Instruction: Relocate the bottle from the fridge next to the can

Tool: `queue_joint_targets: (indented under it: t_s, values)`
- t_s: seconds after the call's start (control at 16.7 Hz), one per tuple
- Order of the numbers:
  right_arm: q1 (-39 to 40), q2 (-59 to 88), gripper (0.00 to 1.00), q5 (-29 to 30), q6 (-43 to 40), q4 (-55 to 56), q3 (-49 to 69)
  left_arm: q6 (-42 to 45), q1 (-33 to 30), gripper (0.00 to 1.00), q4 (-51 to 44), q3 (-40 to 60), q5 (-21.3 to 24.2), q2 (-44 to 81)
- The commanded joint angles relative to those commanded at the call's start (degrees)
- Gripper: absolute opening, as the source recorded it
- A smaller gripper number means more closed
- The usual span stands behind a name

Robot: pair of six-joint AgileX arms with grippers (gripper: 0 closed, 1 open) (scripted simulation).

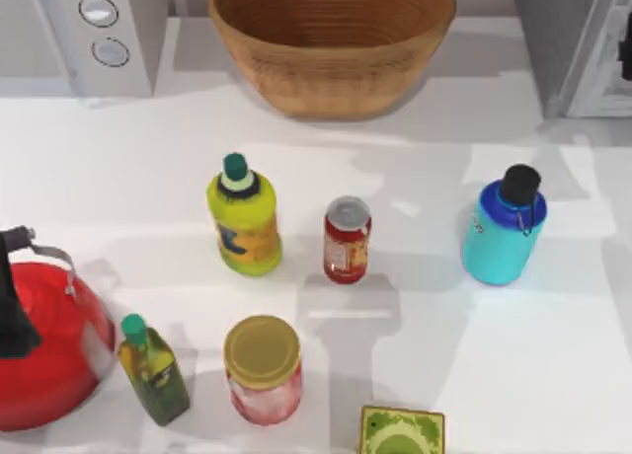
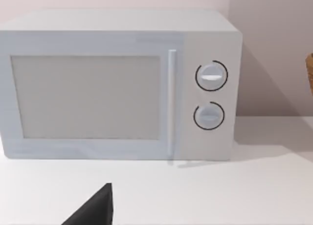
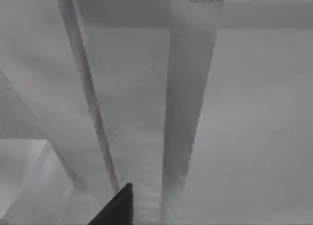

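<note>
The rigid, smooth bottle (image 1: 503, 234) suits a mid-body grasp; whether either end effector is open, I cannot tell.

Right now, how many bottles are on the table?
3. The turquoise bottle stands right of the can; the yellow-green bottle stands left of it; the small dark-green bottle sits beside the red kettle. Others could be out of frame.

White table (image 1: 553, 375) crowded with kitchen things

Standing on it: white microwave (image 1: 84, 35), woven basket (image 1: 331, 39), grey fridge (image 1: 583, 44), turquoise bottle (image 1: 499, 242), red can (image 1: 347, 242), yellow-green bottle (image 1: 244, 222), red kettle (image 1: 44, 350), gold-lidded jar (image 1: 263, 370), small dark-green bottle (image 1: 153, 370).
</note>
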Motion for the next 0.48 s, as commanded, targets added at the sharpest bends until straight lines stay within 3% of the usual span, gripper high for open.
queue_joint_targets:
  t_s: [0.48]
  values:
    - [0.05,10.44,1.00,0.26,0.15,-2.80,13.99,0.00,0.00,1.00,0.00,0.00,0.00,0.00]
